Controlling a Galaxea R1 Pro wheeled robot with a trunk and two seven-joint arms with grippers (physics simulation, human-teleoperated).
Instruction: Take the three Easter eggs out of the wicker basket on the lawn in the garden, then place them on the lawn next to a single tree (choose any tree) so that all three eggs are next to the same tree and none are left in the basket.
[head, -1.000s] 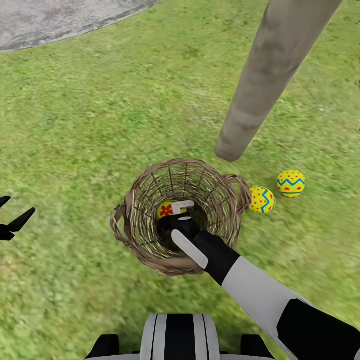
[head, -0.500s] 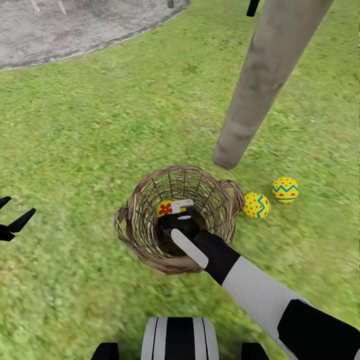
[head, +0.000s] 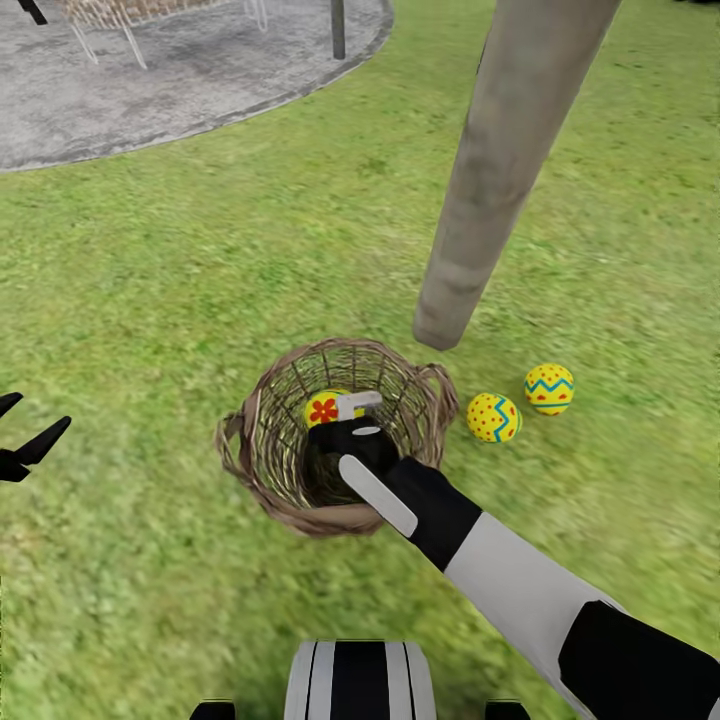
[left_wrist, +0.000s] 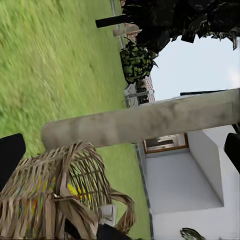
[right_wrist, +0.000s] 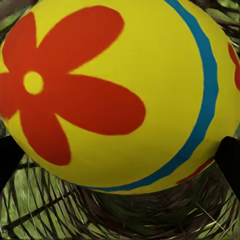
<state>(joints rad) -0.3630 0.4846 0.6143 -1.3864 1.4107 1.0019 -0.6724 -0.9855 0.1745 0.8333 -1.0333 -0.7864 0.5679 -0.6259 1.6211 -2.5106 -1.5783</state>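
1. Two eggs, the dotted egg (head: 493, 417) and the zigzag egg (head: 550, 388), already lie on the lawn (head: 200, 300) off to the right of the right claw (head: 350, 418), near the foot of the tree trunk (head: 480, 200); one egg is left to move.
2. That last one, the flower egg (head: 322, 408), sits inside the basket (head: 270, 480), directly ahead of the right claw's tips and pressed close to them.
3. In the right wrist view the flower egg (right_wrist: 115, 95) looms between the two dark fingertips (right_wrist: 230, 160), one on each side. The jaws look spread about as wide as the egg. Whether they already pinch it I cannot tell.
4. The egg's long axis seems to run roughly across the jaw gap, but it sits too close to the camera to be sure.
5. The right arm is plainly the nearer one: it reaches down over the basket rim. The left claw (head: 25, 445) hangs well off to the side over bare grass, its fingers spread and holding nothing.
6. The coming move likely turns on this: the egg lies straight in front of the right claw, so closing in place should catch it. The lift then goes up past the rim and right toward the trunk, beside the other two.
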